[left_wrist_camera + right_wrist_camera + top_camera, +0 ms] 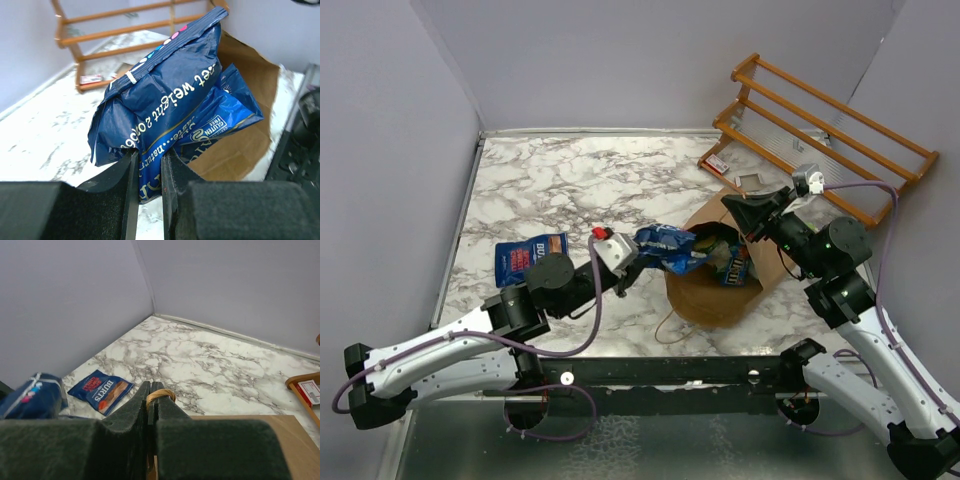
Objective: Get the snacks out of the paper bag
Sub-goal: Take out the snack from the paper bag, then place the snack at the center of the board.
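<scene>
The brown paper bag (712,292) lies on its side right of centre, mouth toward the left. My left gripper (638,256) is shut on a bright blue snack packet (212,125) just outside the mouth. A darker navy part of it is crumpled against my left finger (131,172). More snacks show inside the bag: a yellow-green one (706,243) and a blue one (733,268). Another blue packet (530,258) lies flat on the table to the left. My right gripper (156,389) is shut on the bag's twisted paper handle (162,393) at its upper edge (250,421).
A wooden slatted rack (825,140) leans at the back right, with a small red-and-white item (716,163) at its foot. The bag's other handle loop (665,325) trails toward the near edge. Purple-grey walls close in the marble table (570,180) on three sides.
</scene>
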Robot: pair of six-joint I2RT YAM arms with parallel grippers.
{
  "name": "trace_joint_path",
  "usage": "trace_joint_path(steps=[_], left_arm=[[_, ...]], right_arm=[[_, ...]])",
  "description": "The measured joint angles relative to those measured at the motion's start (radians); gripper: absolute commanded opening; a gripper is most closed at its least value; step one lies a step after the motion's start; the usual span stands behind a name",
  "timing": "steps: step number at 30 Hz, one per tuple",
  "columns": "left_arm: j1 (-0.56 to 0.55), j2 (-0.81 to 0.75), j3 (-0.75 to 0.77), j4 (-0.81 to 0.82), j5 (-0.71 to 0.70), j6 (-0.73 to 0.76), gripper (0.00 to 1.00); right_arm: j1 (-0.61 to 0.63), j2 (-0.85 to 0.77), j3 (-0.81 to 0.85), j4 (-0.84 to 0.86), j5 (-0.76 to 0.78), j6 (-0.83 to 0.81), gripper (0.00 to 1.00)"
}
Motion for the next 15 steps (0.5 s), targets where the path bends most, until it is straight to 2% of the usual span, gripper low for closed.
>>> trace_joint_path(steps=[5, 10, 13, 15], left_arm=[[-0.001, -0.060, 0.000, 0.006, -0.209, -0.003, 0.00], [0.001, -0.025, 0.000, 0.032, -0.545, -0.013, 0.00], [0.039, 0.014, -0.001, 0.040, -0.729, -0.052, 0.00], [0.095, 0.036, -0.003, 0.020, -0.773, -0.099, 0.00]], right_arm=[[0.000, 0.000, 0.000, 0.000, 0.003, 0.001, 0.02], [0.000, 0.003, 0.000, 0.000, 0.003, 0.008, 0.02], [0.000, 0.003, 0.000, 0.000, 0.004, 0.009, 0.02], [0.000, 0.003, 0.000, 0.000, 0.004, 0.009, 0.02]])
